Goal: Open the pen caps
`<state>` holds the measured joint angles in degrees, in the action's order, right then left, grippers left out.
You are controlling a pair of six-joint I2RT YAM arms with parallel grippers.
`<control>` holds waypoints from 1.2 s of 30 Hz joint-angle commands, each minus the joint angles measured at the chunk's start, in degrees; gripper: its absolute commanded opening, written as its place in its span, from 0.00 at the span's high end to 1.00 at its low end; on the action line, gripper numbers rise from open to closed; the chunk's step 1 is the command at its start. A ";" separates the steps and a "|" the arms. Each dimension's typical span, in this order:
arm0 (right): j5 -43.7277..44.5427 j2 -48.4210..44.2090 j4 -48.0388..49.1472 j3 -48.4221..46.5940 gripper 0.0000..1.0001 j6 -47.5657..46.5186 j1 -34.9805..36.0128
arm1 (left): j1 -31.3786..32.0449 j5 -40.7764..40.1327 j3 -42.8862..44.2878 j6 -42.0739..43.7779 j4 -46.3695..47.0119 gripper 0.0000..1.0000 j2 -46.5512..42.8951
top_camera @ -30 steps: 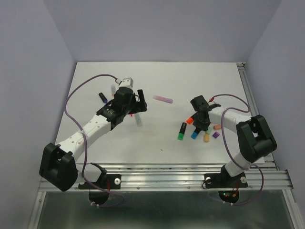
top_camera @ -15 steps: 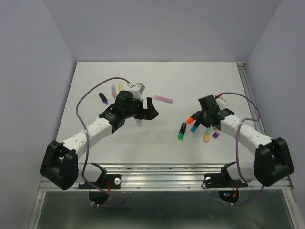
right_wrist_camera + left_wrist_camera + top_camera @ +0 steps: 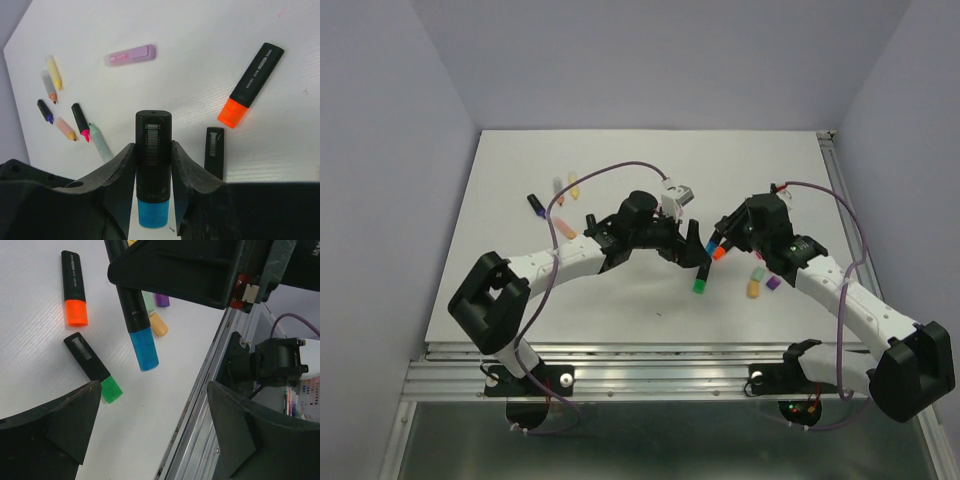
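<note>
The right claw is clamped on a black pen, whose blue cap faces the left claw, fingers wide apart. Only the left wrist view shows three loose caps at twelve o'clock. Only the right wrist view shows six uncapped pens at ten o'clock on the bench

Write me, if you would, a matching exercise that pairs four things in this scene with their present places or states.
Things:
1. blue-capped pen
2. left gripper
3. lilac pen
4. yellow cap

Places or states:
a. lying on the table near the purple cap
b. open, holding nothing
c. clamped in the right gripper
d. lying apart from the other pens

Pairs: 1-c, 2-b, 3-d, 4-a.
</note>
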<state>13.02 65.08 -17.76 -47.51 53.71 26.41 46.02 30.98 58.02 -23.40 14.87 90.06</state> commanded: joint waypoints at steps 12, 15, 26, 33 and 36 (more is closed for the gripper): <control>-3.35 -0.04 7.83 -0.83 0.83 2.27 2.94 | 0.91 2.15 7.81 1.07 1.47 0.17 5.83; -3.52 0.05 8.70 -0.83 0.83 2.19 3.03 | 1.26 2.50 7.90 1.16 1.47 0.46 6.53; -4.66 0.93 9.15 -0.83 0.77 2.01 3.12 | 1.35 1.54 8.60 0.29 0.77 1.00 7.41; -8.44 2.42 12.30 1.10 0.58 0.78 3.12 | 1.44 1.36 6.14 -4.90 6.12 1.00 5.57; -8.36 2.95 13.97 1.45 0.62 0.69 3.29 | 1.44 1.54 5.79 -5.95 6.66 1.00 4.60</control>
<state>6.39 67.64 -9.56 -47.05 54.85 28.97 46.61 30.76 64.12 -27.09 16.38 98.80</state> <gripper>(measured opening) 0.404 0.310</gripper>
